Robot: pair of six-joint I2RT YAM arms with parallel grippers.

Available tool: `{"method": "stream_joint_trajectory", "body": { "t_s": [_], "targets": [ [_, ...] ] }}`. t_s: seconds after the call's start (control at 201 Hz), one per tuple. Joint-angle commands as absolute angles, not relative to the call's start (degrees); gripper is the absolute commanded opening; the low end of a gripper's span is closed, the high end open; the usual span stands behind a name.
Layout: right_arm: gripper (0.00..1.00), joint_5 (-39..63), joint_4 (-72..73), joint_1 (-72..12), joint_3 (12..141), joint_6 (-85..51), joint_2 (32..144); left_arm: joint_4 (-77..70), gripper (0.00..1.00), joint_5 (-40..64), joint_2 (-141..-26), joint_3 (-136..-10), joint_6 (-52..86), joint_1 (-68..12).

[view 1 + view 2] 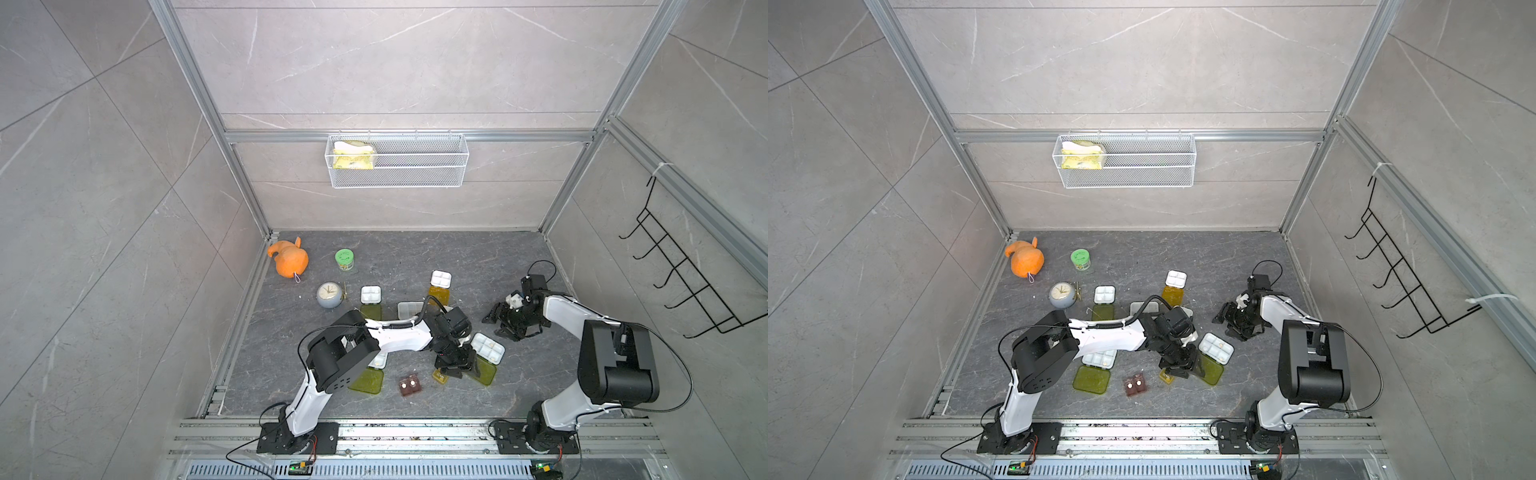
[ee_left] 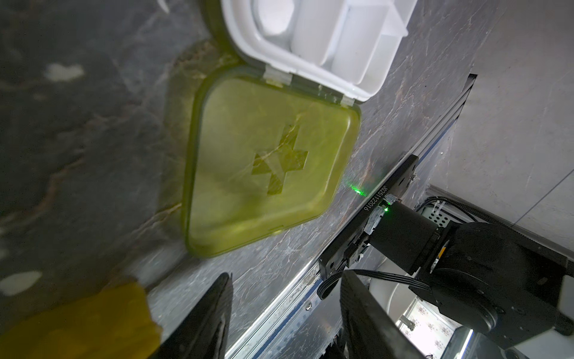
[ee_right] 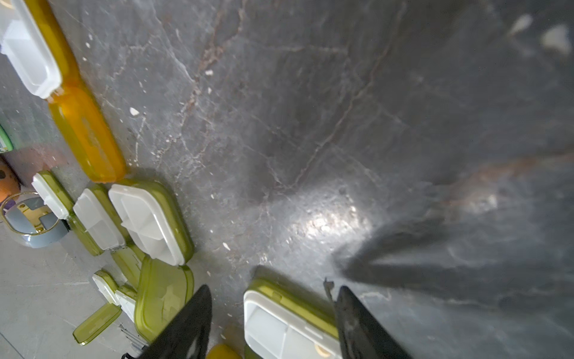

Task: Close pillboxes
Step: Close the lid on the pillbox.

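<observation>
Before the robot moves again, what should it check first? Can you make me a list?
1. The left gripper is empty, jaws apart: ok.
2. The right gripper is apart from the left gripper: ok.
3. The green lid lies flat open, nothing on it: ok.
4. The brown pillbox is shut: not ok, open.
5. The tiny amber pillbox is shut: cannot tell, half hidden.

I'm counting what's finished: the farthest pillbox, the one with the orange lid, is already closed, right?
Not closed. The farthest pillbox, the one with the orange lid, is open. The lid lies flat on the table next to its white tray. Both top views show this.
</observation>
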State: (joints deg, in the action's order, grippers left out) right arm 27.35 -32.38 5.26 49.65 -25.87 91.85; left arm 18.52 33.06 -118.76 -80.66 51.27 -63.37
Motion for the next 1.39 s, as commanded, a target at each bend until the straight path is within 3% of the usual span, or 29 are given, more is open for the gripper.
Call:
{"method": "stream_joint_trajectory", "body": {
  "t_s": [0.0, 0.707, 0.951, 1.389],
  "targets": [
    [0.65, 28.21, -31.75, 5.54, 47.76, -25.53, 92.24, 16.13, 0.58, 33.7, -119.61, -80.55, 52.9, -63.79],
    [0.65, 26.87, -33.81, 6.14, 40.86, -25.59, 85.89, 15.39, 0.6, 32.13, -119.97, -81.11, 53.18, -63.24],
    [0.65, 26.01, -36.01, 6.16, 39.43, -27.23, 82.29, 16.39, 0.7, 29.21, -118.52, -79.47, 54.25, -62.14],
    [0.65, 27.24, -35.86, 6.19, 38.32, -27.68, 81.57, 15.64, 0.73, 28.2, -117.44, -79.87, 55.64, -61.67]
  ]
}}
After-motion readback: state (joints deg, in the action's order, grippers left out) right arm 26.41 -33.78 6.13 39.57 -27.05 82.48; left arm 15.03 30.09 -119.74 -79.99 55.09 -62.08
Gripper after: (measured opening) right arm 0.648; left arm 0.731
